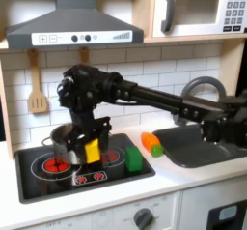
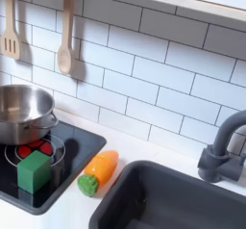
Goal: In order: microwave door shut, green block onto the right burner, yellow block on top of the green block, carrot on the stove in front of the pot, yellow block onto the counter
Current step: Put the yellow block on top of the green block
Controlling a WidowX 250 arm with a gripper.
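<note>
The microwave (image 1: 198, 10) at the upper right has its door closed. A green block (image 1: 133, 158) (image 2: 35, 171) stands on the right part of the black stove (image 1: 39, 181) (image 2: 72, 165), beside a red burner ring. My gripper (image 1: 90, 149) hangs over the stove's middle, shut on the yellow block (image 1: 93, 154), which is a little left of the green block and just above the stove top. The silver pot (image 1: 60, 137) (image 2: 21, 113) sits between the two burners behind the gripper. The carrot (image 1: 151, 144) (image 2: 98, 172) lies on the counter between stove and sink.
A dark sink (image 1: 198, 147) (image 2: 173, 199) with a faucet (image 2: 223, 151) takes up the right of both exterior views. Wooden utensils (image 1: 37, 84) (image 2: 63, 36) hang on the tiled wall. A range hood (image 1: 72, 21) is overhead.
</note>
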